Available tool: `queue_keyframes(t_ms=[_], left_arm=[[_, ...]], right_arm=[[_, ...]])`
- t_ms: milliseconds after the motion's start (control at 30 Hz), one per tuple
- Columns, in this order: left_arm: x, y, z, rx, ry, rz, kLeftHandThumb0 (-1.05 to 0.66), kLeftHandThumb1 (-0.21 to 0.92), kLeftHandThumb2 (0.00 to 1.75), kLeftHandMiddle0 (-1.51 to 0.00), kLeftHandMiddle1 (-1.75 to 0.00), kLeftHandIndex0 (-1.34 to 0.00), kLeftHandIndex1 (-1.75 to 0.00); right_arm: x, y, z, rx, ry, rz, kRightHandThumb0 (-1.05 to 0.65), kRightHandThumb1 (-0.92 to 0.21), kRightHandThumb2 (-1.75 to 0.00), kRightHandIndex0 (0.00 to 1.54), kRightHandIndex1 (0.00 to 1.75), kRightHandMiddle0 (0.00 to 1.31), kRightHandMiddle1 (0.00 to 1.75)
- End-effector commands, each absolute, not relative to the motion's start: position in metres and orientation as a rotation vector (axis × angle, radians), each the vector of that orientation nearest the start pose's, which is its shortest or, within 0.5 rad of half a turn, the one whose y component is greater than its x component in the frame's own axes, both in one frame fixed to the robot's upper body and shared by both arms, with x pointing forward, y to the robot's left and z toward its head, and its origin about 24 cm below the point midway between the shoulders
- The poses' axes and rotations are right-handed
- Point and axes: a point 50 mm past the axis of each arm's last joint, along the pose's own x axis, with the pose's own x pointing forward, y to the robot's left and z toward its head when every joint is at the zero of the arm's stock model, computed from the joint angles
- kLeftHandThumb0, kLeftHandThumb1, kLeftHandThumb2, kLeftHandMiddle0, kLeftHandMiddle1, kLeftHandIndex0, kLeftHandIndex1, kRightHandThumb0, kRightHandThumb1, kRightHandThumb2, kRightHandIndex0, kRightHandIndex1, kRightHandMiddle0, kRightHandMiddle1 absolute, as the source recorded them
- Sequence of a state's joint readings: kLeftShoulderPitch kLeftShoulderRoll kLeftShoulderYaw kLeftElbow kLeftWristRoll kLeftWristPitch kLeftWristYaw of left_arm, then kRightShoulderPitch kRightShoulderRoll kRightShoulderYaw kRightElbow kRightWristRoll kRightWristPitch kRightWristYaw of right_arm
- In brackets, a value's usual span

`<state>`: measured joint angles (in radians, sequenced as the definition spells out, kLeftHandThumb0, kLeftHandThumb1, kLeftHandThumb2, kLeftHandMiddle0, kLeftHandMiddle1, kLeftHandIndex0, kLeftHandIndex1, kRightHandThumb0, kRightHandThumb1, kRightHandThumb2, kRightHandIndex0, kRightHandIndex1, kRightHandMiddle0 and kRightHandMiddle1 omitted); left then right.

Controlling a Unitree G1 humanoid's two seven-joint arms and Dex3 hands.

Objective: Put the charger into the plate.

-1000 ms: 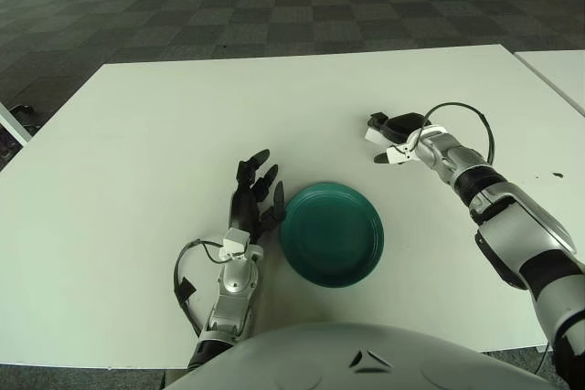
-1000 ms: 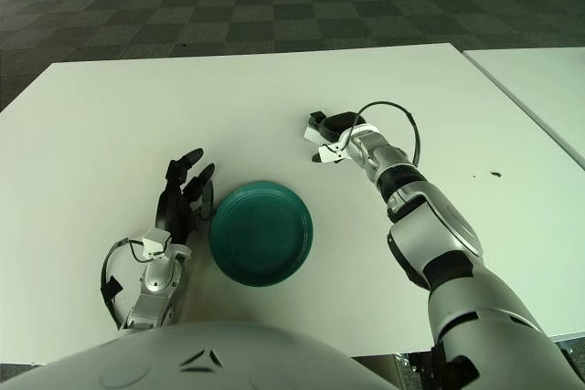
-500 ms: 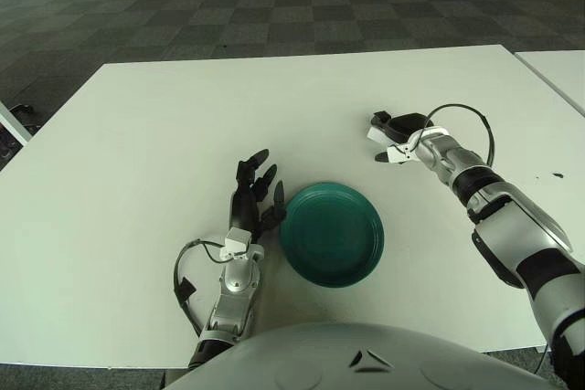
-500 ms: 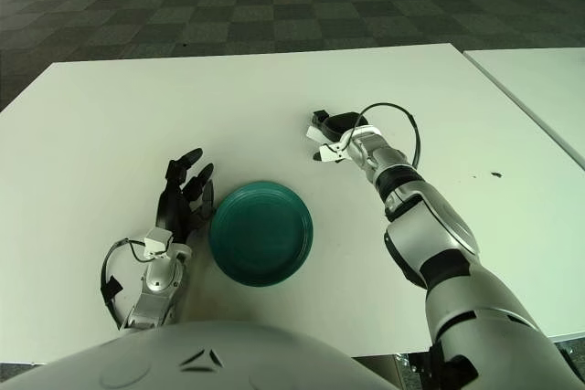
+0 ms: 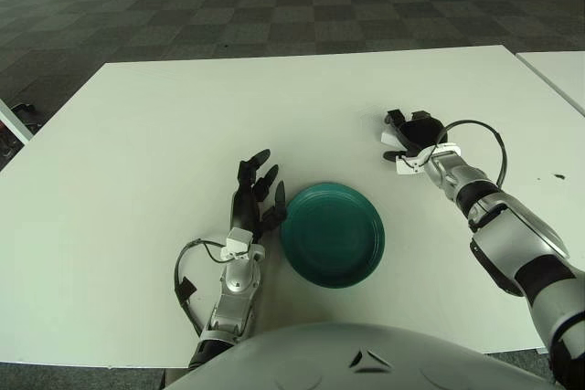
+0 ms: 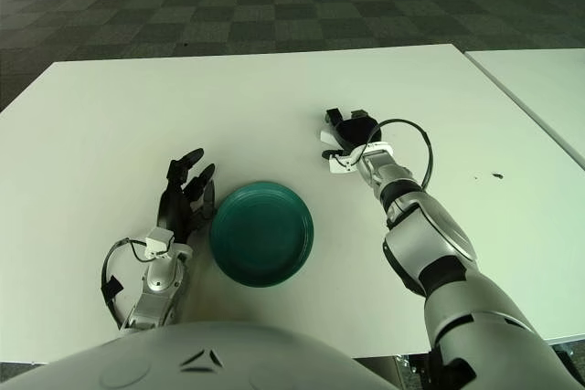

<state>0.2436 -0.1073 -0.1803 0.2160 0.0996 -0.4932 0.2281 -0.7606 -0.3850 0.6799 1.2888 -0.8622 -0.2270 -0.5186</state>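
Your right hand [image 5: 409, 137] has slid toward the table's right edge, fingers closed on the white charger [image 5: 393, 139] (off the plate). The green plate [image 5: 332, 233] near the front edge sits empty; left hand [image 5: 256, 196] rests open beside it.

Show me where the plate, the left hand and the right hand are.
plate [image 5: 332, 234]: left eye view, middle of its dish.
left hand [image 5: 256, 196]: left eye view, palm.
right hand [image 6: 352, 132]: right eye view, middle of the hand.

Left robot hand [image 5: 253, 196] flat, fingers spread, right robot hand [image 5: 413, 135] extended forward, fingers apparently curled
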Motion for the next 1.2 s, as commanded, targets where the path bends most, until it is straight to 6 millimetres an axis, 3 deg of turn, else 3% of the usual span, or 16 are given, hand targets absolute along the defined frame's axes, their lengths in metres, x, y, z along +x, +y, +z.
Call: queue_keyframes(t_ms=[0, 467, 933, 1167], left_arm=[[0.163, 0.102, -0.04, -0.026, 0.119, 0.107, -0.69, 0.92, 0.87, -0.66, -0.02, -0.15, -0.85], [0.166, 0.103, -0.039, -0.016, 0.113, 0.119, -0.72, 0.92, 0.87, -0.7, -0.04, -0.17, -0.88], [0.167, 0.105, -0.039, -0.004, 0.104, 0.13, -0.74, 0.92, 0.89, -0.7, -0.04, -0.17, -0.9], [0.167, 0.105, -0.04, -0.017, 0.112, 0.12, -0.73, 0.92, 0.89, -0.67, -0.03, -0.15, -0.89]], right_arm=[[0.327, -0.206, -0.01, -1.642, -0.009, 0.261, -0.47, -0.92, -0.75, 0.74, 1.75, 0.67, 1.75], [0.327, -0.203, -0.008, -1.56, -0.034, 0.192, -0.46, -0.92, -0.74, 1.01, 1.75, 0.85, 1.75], [0.332, -0.201, -0.002, -1.523, -0.052, 0.19, -0.47, -0.92, -0.72, 1.07, 1.75, 0.87, 1.75], [0.346, -0.202, 0.018, -1.52, -0.081, 0.185, -0.48, -0.92, -0.71, 1.02, 1.75, 0.82, 1.75]])
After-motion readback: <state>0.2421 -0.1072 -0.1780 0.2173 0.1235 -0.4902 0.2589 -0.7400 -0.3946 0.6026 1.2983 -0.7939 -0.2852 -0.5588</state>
